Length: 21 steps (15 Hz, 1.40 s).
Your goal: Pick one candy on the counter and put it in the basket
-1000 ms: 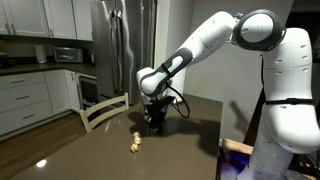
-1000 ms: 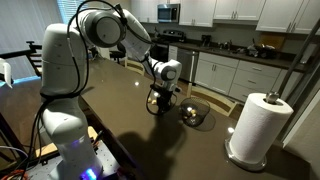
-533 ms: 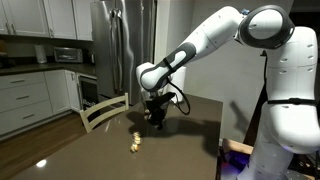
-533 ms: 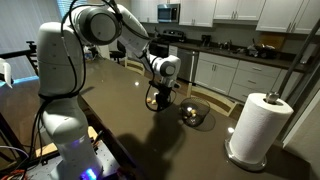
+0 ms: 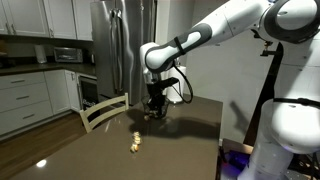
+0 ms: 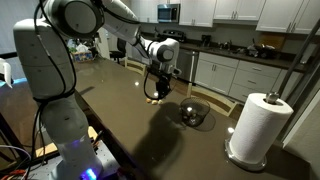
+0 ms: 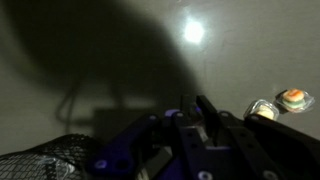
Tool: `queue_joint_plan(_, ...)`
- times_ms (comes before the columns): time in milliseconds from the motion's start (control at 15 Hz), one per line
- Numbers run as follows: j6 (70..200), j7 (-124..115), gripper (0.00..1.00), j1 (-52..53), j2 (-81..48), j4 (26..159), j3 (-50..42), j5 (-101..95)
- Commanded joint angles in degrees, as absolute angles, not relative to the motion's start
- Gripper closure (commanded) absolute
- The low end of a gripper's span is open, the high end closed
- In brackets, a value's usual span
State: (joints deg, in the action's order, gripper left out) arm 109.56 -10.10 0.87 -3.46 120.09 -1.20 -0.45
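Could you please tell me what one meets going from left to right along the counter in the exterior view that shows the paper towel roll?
gripper → basket → paper towel roll

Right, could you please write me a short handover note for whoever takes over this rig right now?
Hand: hangs above the counter, not over the basket. It is nearly shut; whether it is holding anything cannot be told.
Candy: wrapped pieces lie on the counter, outside the basket.
Done: no drop into the basket visible.
Left: check the grasp, carry one candy over the basket, release.
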Motion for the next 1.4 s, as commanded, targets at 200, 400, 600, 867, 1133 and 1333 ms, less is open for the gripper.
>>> queue_joint_plan(200,110.5,-13.5,0.93,-1.7,-0.2,115.7,-3.1,0.3)
queue_joint_plan(400,112.3,-16.3,0.93,-3.2,-1.8,112.9,-4.5,0.5)
queue_joint_plan(600,115.2,-19.8,0.93,-4.3,-3.5,111.3,-5.7,0.2)
queue_joint_plan(867,120.3,-24.9,0.93,-4.9,-5.9,110.4,-6.9,-1.0)
queue_joint_plan(1133,121.9,-28.7,0.62,-4.6,-8.1,109.6,-7.7,-1.6)
queue_joint_plan(1333,122.1,-30.3,0.5,-4.4,-8.8,109.4,-7.9,-1.8)
